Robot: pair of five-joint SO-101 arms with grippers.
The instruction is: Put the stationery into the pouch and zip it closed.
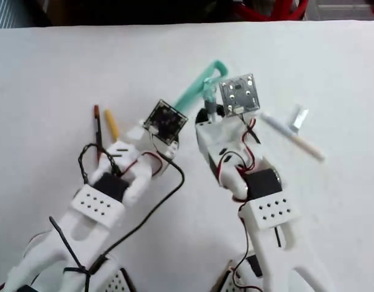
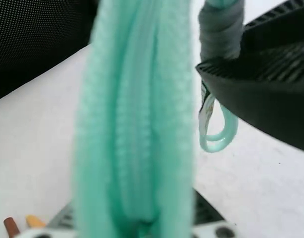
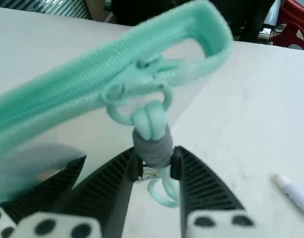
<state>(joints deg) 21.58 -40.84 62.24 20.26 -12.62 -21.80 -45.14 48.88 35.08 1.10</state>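
The mint-green pouch is held on edge above the table between both arms, its zipper running along the top. My right gripper is shut on the grey-wrapped zipper pull cord, whose loop hangs below the fingers. My left gripper holds the pouch's other end, with the fabric close in front of its camera. The right gripper's black finger sits beside it. A brown pen and a yellow pen lie on the table to the left. A white pen lies to the right.
A small silver clip-like piece lies just beyond the white pen. The white table has open room at the far left and far right. Black cables trail from the left arm across the near middle.
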